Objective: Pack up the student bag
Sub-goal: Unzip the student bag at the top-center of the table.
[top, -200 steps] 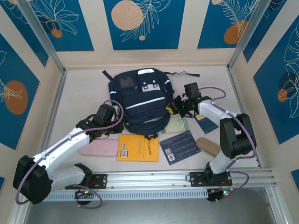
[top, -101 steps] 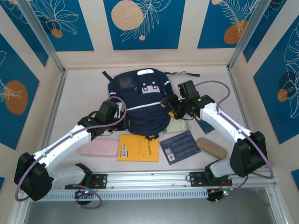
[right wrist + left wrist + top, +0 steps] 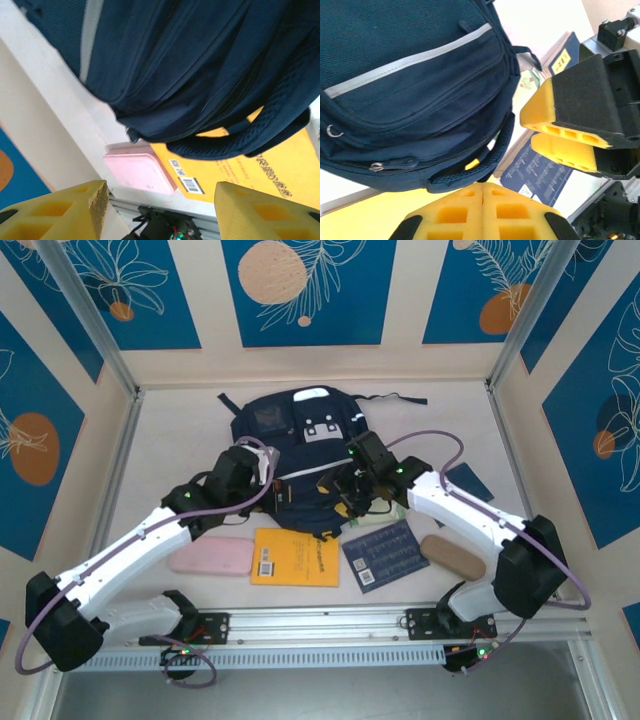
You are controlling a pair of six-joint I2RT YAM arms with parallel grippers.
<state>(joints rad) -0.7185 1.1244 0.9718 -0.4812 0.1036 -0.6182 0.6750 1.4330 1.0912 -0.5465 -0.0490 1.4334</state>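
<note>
The student bag (image 3: pixel 300 445) is a dark navy backpack lying flat in the middle of the table, its top handle (image 3: pixel 470 172) toward the arms. My left gripper (image 3: pixel 278 493) is shut with nothing in it, its fingers (image 3: pixel 483 200) pressed together above the bag's left side. Over the bag's lower right edge my right gripper (image 3: pixel 350 500) is open, its yellow fingers (image 3: pixel 75 210) wide apart with nothing between them. In the left wrist view the right gripper (image 3: pixel 527 131) hovers beside the bag (image 3: pixel 410 90). In the right wrist view the bag (image 3: pixel 190 65) lies ahead of the jaws.
In front of the bag lie a pink case (image 3: pixel 212 558), a yellow book (image 3: pixel 295 557), a navy booklet (image 3: pixel 385 553) and a tan case (image 3: pixel 452 556). A pale green item (image 3: pixel 372 512) sits at the bag's right edge, and a navy booklet (image 3: pixel 465 480) lies farther right.
My right arm swung left from beside the bag to its lower right edge, and its jaws opened. My left gripper moved slightly up and right toward the bag, still shut.
</note>
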